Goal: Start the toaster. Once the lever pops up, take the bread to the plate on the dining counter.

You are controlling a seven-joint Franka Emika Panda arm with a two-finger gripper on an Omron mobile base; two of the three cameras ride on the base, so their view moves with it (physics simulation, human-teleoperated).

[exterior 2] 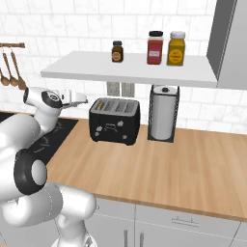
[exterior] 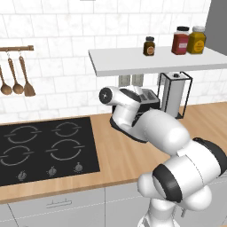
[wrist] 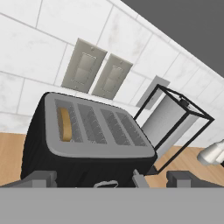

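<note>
1. You see the gripper (wrist: 111, 177) hovering just above and in front of the toaster (exterior 2: 115, 119), its two dark fingertips spread wide at the bottom of the hand view, pinching nothing.

2. The toaster stands on the wooden counter (exterior 2: 183, 169) against the tiled wall, under the white shelf (exterior 2: 130, 70), just beside the wire-framed paper towel stand (exterior 2: 163, 113) and near the black hob (exterior: 44, 148).

3. The bread (wrist: 65, 124) sits low in the end slot, the one farthest from the towel stand; only its tan top shows. The lever cannot be made out for certain from here, so you cannot tell which control on the front starts it.

4. Risk one: you come down on the slotted top instead of the lever, and the spread fingers press the casing and shove the toaster back toward the wall sockets (wrist: 96, 72).

5. Risk two: you push off-centre on a light box, and it probably slides or twists on the smooth wood rather than latching.

6. Risk three: the shelf edge hangs right over the work. A high approach could bring the wrist against its underside, below the jars (exterior 2: 164, 48).

7. Room to move lies in front of the toaster, where bare counter runs to the near edge; the towel stand closes off one flank, the wall the back.

8. The plate and dining counter are still to be reached later.
</note>
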